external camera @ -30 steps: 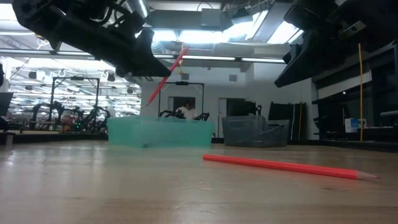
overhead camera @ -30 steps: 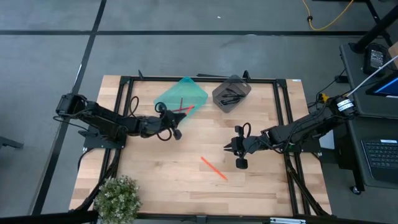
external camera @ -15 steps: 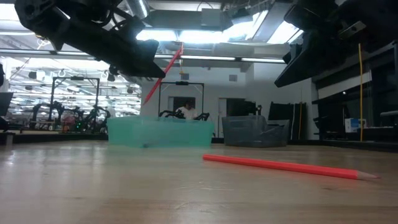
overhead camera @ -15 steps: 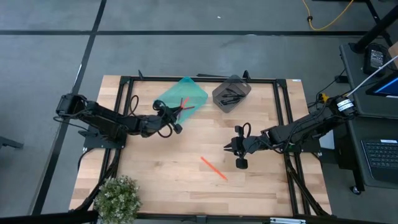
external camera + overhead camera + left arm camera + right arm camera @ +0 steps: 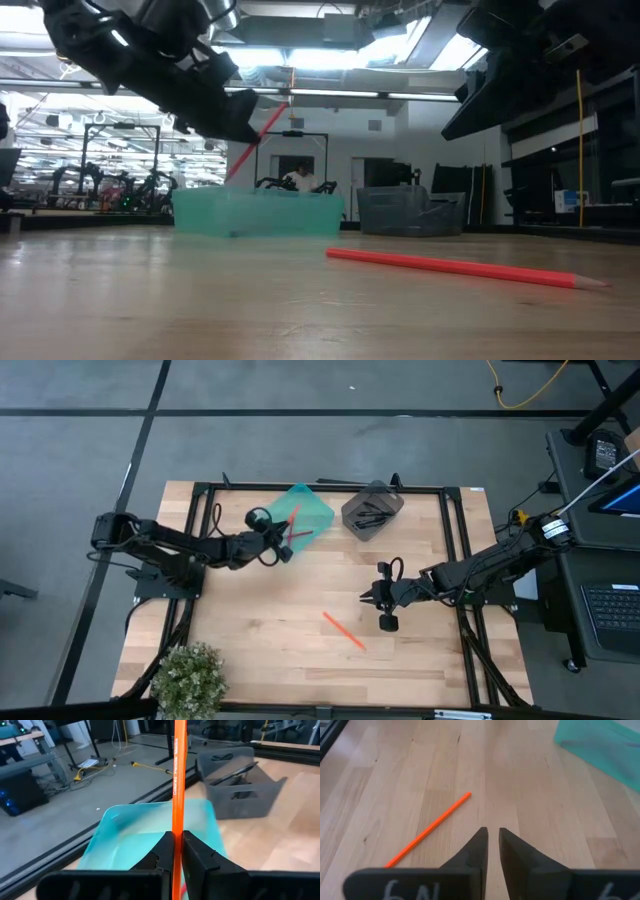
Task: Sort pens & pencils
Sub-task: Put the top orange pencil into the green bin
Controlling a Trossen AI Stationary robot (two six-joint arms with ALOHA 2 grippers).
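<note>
My left gripper (image 5: 281, 548) is shut on an orange pencil (image 5: 178, 780) at the near edge of the teal bin (image 5: 295, 513). The pencil's free end reaches over the bin, and red pencils (image 5: 301, 534) lie inside it. The grey bin (image 5: 372, 510) beside it holds black pens (image 5: 375, 514). Another orange pencil (image 5: 343, 629) lies flat on the table. My right gripper (image 5: 491, 836) hovers just to that pencil's far right. Its fingers stand a narrow gap apart with nothing between them. My left gripper pinches the orange pencil's shaft (image 5: 177, 832) between its two fingers, part way along, with about half its length left below the fingers. The fingers come nearly level from the table's left. The pencil is lifted clear and slants up ahead of them (image 5: 268, 115).
A black frame (image 5: 330, 487) runs round the wooden table top. A potted plant (image 5: 190, 675) stands at the near left corner. Bare wood lies between the two arms and along the near edge.
My left gripper has swung toward the table's far edge, up to the teal bin, carrying the orange pencil. The pencil stays slanted up in the hold. My right gripper and the pencil on the table have kept still.
</note>
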